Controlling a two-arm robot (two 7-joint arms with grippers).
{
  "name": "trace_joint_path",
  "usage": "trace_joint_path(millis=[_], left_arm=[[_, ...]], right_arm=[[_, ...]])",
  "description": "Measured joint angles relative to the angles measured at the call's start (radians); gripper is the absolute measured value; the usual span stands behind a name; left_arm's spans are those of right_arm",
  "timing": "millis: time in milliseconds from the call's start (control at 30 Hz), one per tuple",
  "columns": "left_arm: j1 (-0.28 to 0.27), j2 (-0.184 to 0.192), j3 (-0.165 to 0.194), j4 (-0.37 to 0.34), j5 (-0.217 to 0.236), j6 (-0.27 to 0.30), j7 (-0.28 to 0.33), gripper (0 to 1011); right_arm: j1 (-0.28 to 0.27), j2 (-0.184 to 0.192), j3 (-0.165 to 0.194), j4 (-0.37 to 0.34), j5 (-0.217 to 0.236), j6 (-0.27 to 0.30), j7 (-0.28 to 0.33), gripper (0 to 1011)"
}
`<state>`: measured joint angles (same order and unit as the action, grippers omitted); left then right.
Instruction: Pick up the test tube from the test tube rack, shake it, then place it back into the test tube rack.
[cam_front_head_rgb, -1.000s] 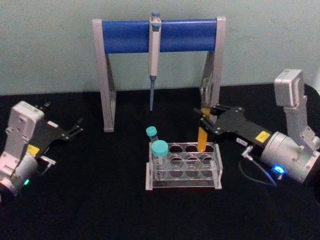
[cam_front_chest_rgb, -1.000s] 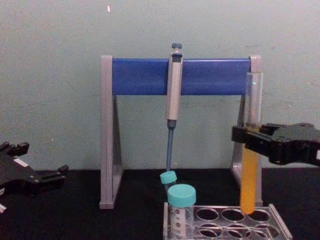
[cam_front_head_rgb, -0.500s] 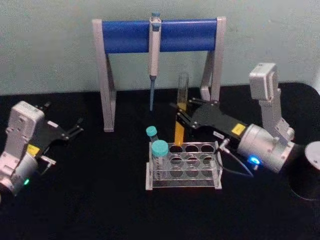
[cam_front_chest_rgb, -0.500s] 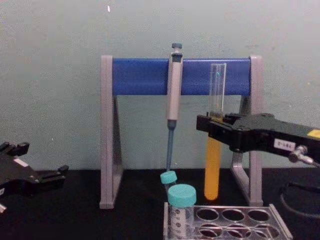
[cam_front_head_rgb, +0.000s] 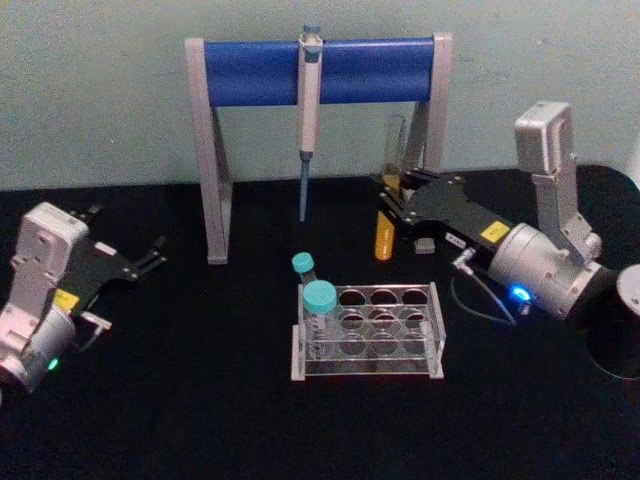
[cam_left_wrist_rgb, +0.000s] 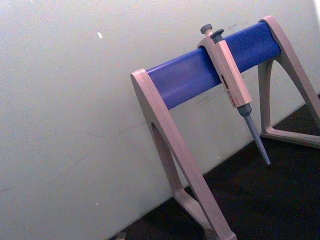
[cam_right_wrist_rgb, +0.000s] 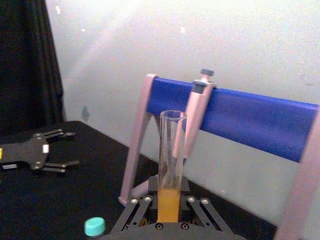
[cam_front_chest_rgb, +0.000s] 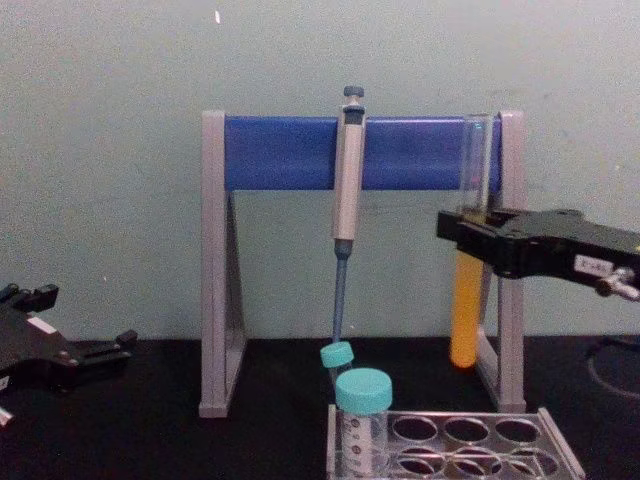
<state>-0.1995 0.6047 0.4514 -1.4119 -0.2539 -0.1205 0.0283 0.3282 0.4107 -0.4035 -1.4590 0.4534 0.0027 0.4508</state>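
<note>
The test tube (cam_front_head_rgb: 384, 243) is a slim clear glass tube with orange-yellow liquid in its lower half. It hangs upright in the air behind the test tube rack (cam_front_head_rgb: 437, 322), in front of the stand's right leg. My right gripper (cam_front_head_rgb: 388, 205) is shut on its middle. In the chest view the test tube (cam_front_chest_rgb: 464, 310) ends well above the rack (cam_front_chest_rgb: 556, 440), and the right gripper (cam_front_chest_rgb: 462, 228) reaches in from the right. The right wrist view shows the test tube (cam_right_wrist_rgb: 172, 150) rising between the fingers (cam_right_wrist_rgb: 132, 215). My left gripper (cam_front_head_rgb: 125, 232) rests open at the far left.
Two teal-capped tubes (cam_front_head_rgb: 320, 296) stand in the rack's left holes. Behind the rack stands the grey-and-blue pipette stand (cam_front_head_rgb: 250, 72), with a pipette (cam_front_head_rgb: 308, 110) hanging from its bar. A black cloth covers the table. A black round object (cam_front_head_rgb: 622, 330) sits at the right edge.
The right gripper carried the tube from above the rack's back right hole to the left, then swung it back right and farther from the rack. The left arm stayed still.
</note>
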Motion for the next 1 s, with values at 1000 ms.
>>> trace_joint_path(millis=[1000], left_arm=[[0.0,0.0,0.0,0.0,0.0,0.0,0.0,1001]], right_arm=[[-0.155,0.099,0.057,-0.181,0.029,0.065,0.017,232]])
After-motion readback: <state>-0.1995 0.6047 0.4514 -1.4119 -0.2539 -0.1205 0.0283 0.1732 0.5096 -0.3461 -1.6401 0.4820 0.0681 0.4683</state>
